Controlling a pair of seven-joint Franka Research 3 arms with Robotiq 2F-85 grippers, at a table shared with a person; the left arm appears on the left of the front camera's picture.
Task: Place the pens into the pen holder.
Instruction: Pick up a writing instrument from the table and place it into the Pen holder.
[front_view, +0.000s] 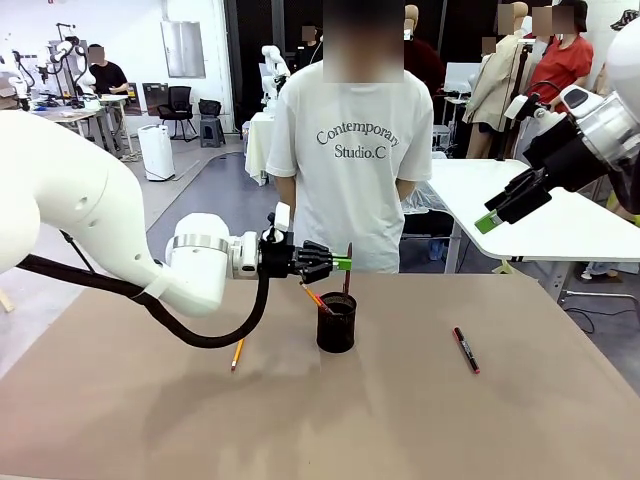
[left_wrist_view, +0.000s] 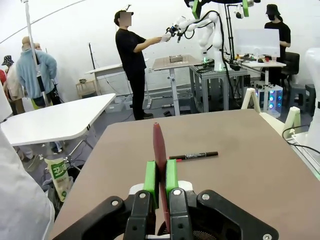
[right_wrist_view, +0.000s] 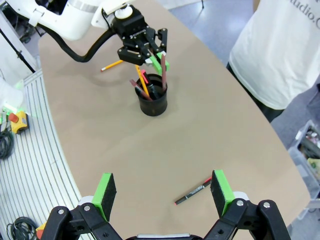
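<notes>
My left gripper (front_view: 343, 264) is shut on a dark red pen (front_view: 348, 272), held upright over the black mesh pen holder (front_view: 336, 322) at mid-table. The pen's lower end reaches the holder's mouth. In the left wrist view the pen (left_wrist_view: 159, 147) stands clamped between the green pads (left_wrist_view: 150, 176). An orange pencil (front_view: 315, 298) leans in the holder. Another pencil (front_view: 237, 354) lies on the table to its left, and a black marker with red ends (front_view: 466, 350) lies to its right. High at the right, my right gripper (front_view: 490, 222) hangs open with nothing in it; its wrist view looks down on the holder (right_wrist_view: 152, 100) and marker (right_wrist_view: 192, 191).
A person in a white T-shirt (front_view: 350, 160) stands at the far edge of the brown table (front_view: 420, 420), hands behind the back. A white table (front_view: 520, 205) stands behind at the right. Bare tabletop lies all around the holder.
</notes>
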